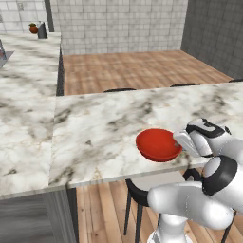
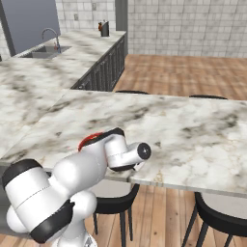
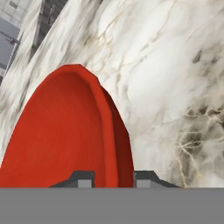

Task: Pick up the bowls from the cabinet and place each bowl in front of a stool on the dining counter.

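The red bowl (image 1: 158,144) sits low over the marble worktop (image 1: 109,123) near its front edge, above a stool (image 1: 142,187); whether it rests on the stone I cannot tell. The tool (image 3: 113,177) is clenched on the bowl's rim — one finger inside, one outside. The bowl looks rigid, glossy and likely slick, light but breakable, so a thin rim pinch seems apt to let it swing — better held close to the wall

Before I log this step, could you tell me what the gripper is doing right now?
Gripper: closed on the rim of the red bowl, one fingertip on each side, over the dining counter.
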